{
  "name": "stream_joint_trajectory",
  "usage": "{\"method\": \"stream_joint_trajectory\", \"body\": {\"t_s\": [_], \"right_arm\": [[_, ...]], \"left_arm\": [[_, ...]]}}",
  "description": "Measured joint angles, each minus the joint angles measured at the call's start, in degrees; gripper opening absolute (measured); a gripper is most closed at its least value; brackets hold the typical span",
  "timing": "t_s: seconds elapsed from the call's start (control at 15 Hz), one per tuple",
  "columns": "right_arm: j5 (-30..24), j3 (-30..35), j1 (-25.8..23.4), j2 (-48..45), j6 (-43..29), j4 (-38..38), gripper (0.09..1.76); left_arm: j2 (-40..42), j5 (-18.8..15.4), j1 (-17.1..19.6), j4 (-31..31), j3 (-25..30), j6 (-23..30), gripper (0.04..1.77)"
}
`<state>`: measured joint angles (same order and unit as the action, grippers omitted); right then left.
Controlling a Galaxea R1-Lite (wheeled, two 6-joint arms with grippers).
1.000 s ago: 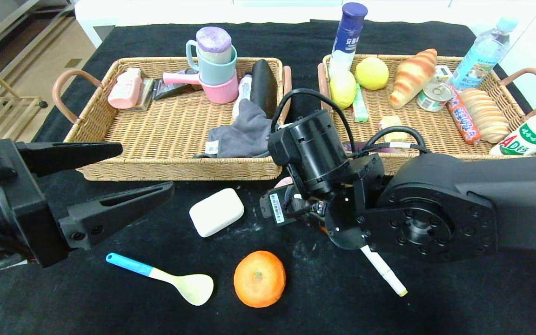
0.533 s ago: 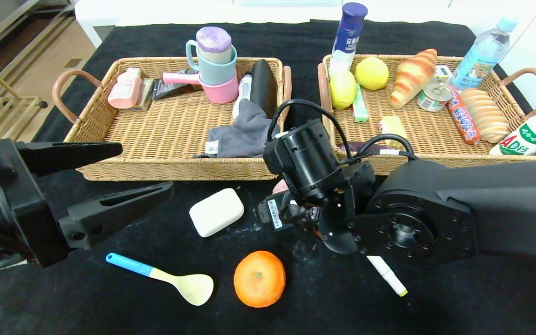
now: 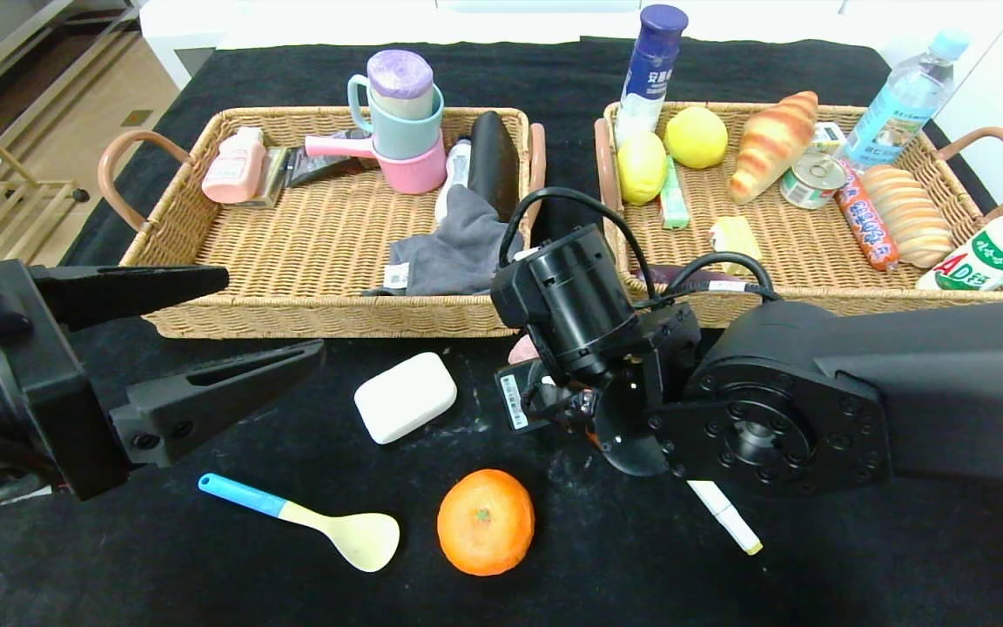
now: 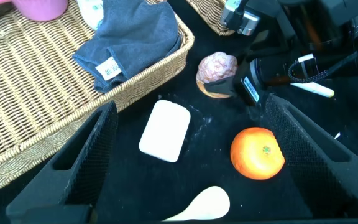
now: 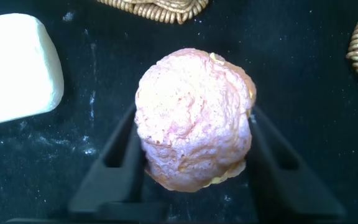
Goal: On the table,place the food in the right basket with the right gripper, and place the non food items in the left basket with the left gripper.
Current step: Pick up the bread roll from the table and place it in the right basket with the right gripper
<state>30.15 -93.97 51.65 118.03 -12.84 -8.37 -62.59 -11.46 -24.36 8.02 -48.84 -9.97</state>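
A pink crusty bun [image 3: 521, 350] lies on the black table in front of the gap between the baskets. My right gripper [image 3: 529, 370] is mostly hidden under its wrist. In the right wrist view my right gripper [image 5: 191, 152] is shut on the bun [image 5: 194, 124], with fingers [image 5: 114, 168] pressing on both sides. The bun also shows in the left wrist view [image 4: 217, 67]. My left gripper [image 3: 266, 318] is open and empty, hovering left of a white soap bar [image 3: 405, 397]. An orange [image 3: 485, 522], a spoon [image 3: 310, 521] and a marker pen [image 3: 723, 515] lie near the front.
The left basket [image 3: 327, 315] holds cups, a grey cloth and toiletries. The right basket [image 3: 902, 294] holds lemons, breads, a can, a sausage and bottles. The left wrist view shows the soap [image 4: 165, 130] and orange [image 4: 257, 153] between its open fingers.
My right arm has moved left and down over the pink bun, then held nearly still. The left arm and the loose items have not moved.
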Motion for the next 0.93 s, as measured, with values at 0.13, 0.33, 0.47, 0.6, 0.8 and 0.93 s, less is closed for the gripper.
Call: {"method": "stream_joint_trajectory", "body": {"t_s": [0.13, 0.33, 0.47, 0.6, 0.8, 0.93], "right_arm": [[0.00, 0.00, -0.02, 0.00, 0.05, 0.02, 0.83], [-0.05, 0.00, -0.02, 0.00, 0.05, 0.00, 0.82], [-0.07, 0.00, -0.02, 0.00, 0.02, 0.00, 0.82], [-0.07, 0.00, -0.02, 0.02, 0.07, -0.02, 0.82], [-0.13, 0.04, -0.02, 0.00, 0.00, 0.00, 0.82], [-0.24, 0.20, -0.02, -0.15, -0.52, -0.05, 0.82]], "left_arm": [[0.00, 0.00, 0.00, 0.00, -0.02, 0.00, 1.72], [0.00, 0.00, 0.00, 0.00, -0.04, 0.00, 1.72], [0.00, 0.02, 0.00, 0.00, -0.04, 0.00, 1.72], [0.00, 0.00, 0.00, 0.00, -0.04, 0.02, 1.72], [0.00, 0.00, 0.00, 0.00, -0.04, 0.05, 1.72], [0.00, 0.02, 0.00, 0.00, -0.04, 0.09, 1.72]]}}
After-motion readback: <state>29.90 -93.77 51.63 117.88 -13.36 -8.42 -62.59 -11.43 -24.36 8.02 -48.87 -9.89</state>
